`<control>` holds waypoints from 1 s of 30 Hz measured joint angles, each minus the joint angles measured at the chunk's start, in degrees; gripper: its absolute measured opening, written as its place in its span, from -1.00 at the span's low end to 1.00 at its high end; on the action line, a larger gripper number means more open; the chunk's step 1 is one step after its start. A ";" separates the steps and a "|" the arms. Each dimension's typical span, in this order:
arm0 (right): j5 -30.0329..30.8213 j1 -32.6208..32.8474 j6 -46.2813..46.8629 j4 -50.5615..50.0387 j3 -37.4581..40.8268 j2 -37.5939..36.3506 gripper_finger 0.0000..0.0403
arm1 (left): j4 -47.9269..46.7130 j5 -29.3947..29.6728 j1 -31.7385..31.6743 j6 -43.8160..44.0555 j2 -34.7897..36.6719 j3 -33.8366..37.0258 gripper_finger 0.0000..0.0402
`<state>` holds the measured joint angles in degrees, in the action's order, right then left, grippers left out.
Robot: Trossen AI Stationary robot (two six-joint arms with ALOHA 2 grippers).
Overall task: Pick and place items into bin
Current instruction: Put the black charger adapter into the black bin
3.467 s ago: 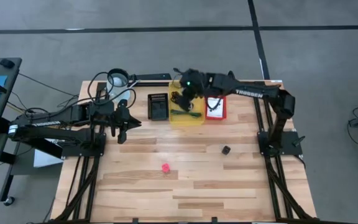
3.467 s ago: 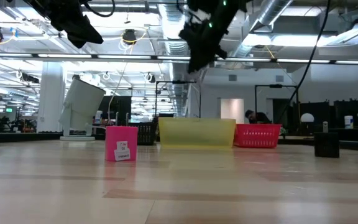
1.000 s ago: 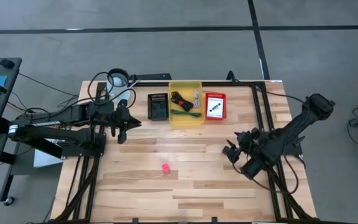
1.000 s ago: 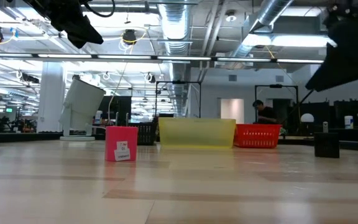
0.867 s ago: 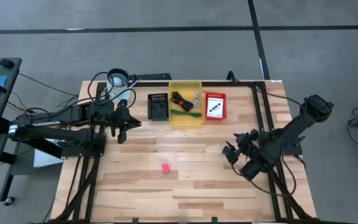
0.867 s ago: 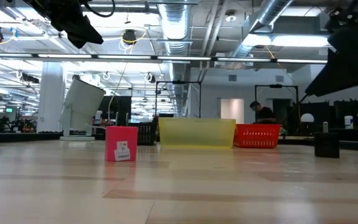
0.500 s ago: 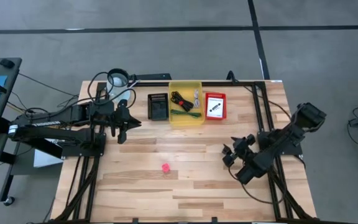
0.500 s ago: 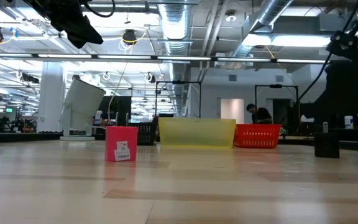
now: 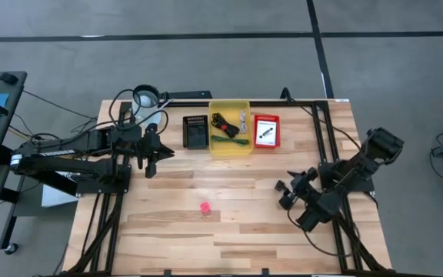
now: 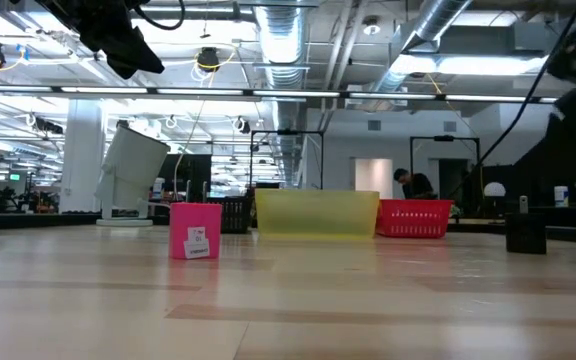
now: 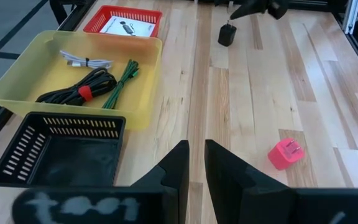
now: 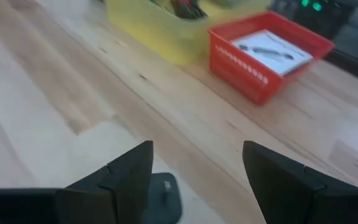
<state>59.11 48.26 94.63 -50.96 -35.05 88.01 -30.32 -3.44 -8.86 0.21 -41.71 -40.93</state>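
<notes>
A small black block (image 11: pixel 227 34) stands on the table at its right side. My right gripper (image 12: pixel 194 180) is open and low over it, one finger on each side, and the block (image 12: pixel 164 195) shows between them. A pink cube (image 9: pixel 204 207) lies alone near the table's middle. The yellow bin (image 9: pixel 230 127) at the far edge holds a black coiled cable (image 11: pixel 79 90), a green bundled cable and a silver cable (image 11: pixel 84 61). My left gripper (image 11: pixel 196 168) hovers shut above the table's left part, holding nothing.
A black basket (image 9: pixel 196 132) stands left of the bin. A red basket (image 9: pixel 266 132) with a white-and-black piece stands right of it. A white lamp-like thing (image 9: pixel 146 98) sits at the far left corner. Bare wood lies between the baskets and the near edge.
My right gripper has come down toward the table over the small black block, moving a long way toward the near edge and rolling slightly, with its fingers still apart.
</notes>
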 joint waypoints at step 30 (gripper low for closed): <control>14.50 5.54 -14.35 27.93 8.76 -7.39 0.21 | -0.24 0.01 -0.01 0.00 0.00 0.00 -0.80</control>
<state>73.62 53.80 80.28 -23.03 -26.28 80.62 -30.57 -3.43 -8.87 0.21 -41.71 -40.93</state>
